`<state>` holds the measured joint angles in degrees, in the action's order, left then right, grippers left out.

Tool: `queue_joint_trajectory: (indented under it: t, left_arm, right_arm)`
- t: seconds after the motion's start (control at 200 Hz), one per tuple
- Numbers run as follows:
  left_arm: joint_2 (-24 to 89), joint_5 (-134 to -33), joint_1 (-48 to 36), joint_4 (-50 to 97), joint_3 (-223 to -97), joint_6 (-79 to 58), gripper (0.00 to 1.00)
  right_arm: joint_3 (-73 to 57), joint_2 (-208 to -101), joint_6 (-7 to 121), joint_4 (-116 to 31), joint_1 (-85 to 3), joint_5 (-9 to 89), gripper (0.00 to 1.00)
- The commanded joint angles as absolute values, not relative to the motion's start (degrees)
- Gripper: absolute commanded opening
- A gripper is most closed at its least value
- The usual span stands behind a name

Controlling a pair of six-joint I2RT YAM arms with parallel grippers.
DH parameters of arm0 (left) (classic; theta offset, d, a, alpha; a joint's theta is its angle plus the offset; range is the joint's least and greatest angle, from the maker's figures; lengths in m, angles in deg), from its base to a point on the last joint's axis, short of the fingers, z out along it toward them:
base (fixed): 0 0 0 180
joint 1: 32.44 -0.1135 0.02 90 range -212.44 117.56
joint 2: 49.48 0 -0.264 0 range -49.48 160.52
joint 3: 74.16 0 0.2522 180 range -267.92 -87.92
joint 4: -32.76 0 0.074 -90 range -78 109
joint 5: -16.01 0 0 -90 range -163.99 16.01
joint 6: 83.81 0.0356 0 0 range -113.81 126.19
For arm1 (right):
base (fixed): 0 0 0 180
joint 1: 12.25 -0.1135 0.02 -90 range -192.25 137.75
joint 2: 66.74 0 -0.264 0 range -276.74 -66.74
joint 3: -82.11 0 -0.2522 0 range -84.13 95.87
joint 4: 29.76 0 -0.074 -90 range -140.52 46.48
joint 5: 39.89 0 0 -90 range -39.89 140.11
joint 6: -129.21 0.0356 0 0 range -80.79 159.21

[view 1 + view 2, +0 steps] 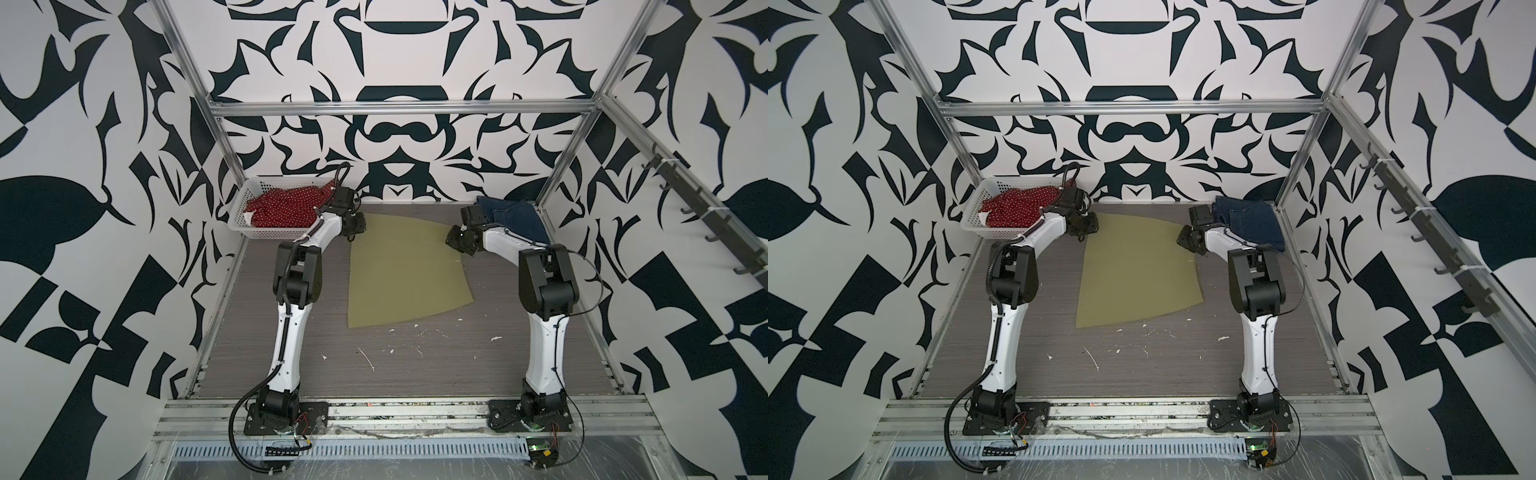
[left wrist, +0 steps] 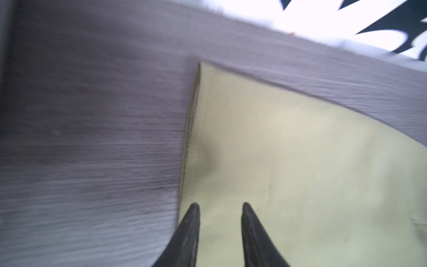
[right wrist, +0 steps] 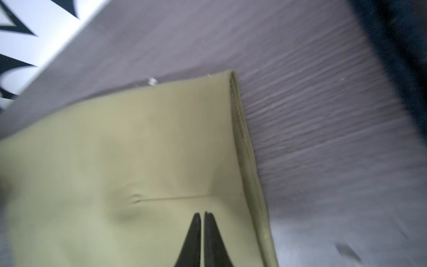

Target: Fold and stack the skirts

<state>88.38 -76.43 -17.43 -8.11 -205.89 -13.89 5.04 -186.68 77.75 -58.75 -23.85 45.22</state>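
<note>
Right now I have the olive-green skirt lying flat on the counter between my two arms, and both top views show it the same way. It is a plain, smooth fan shape, narrower at the far edge and wider along the curved near edge, with hardly a wrinkle. My left wrist view is blurred, but I can make out a pale stitch line running beside the skirt's side edge. The right wrist view shows the opposite side edge doubled over, plus a small pucker with a fine crease leading from it.

The left gripper sits over the far left corner of this skirt, jaws spread with bare cloth showing between them. The right gripper sits over the far right corner, jaws nearly pressed together with only a thin slit and no cloth caught that I can see.

The red skirt with white dots is bunched inside the white basket at the far left corner. The denim skirt lies at the far right corner, partly hidden by my right arm
</note>
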Motion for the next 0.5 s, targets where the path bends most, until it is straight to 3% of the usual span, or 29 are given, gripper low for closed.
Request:
queue_joint_trajectory:
  t: [0.0,0.14,0.27,0.3,0.385,0.415,0.495]
  left_arm:
    - [77.42,-76.15,-16.76,-6.96,-199.69,-14.64,0.46]
    - [60.34,-74.50,-13.92,0.55,-181.15,-17.74,0.52]
    - [42.49,-72.03,-10.49,11.42,-157.94,-21.75,0.77]
    - [38.95,-71.90,-10.51,13.33,-152.61,-24.33,0.82]
    - [29.78,-70.82,-10.96,14.46,-140.29,-29.20,0.84]
    - [27.06,-71.02,-10.99,12.74,-137.68,-29.93,0.90]
    - [20.47,-72.73,-11.06,6.28,-132.35,-33.49,0.90]
  right_arm:
    - [4.20,-174.60,77.71,-58.10,-23.51,42.90,0.18]
    - [-8.91,-160.84,77.37,-50.82,-23.50,40.72,0.28]
    - [-29.47,-146.87,77.30,-40.46,-23.42,39.87,0.51]
    - [-32.96,-144.33,76.94,-40.41,-23.25,39.64,0.52]
    - [-40.54,-140.39,76.53,-42.34,-21.66,35.05,0.52]
    - [-42.62,-139.77,76.99,-43.04,-20.31,32.17,0.52]
    - [-47.37,-138.86,78.98,-44.60,-16.64,24.68,0.52]
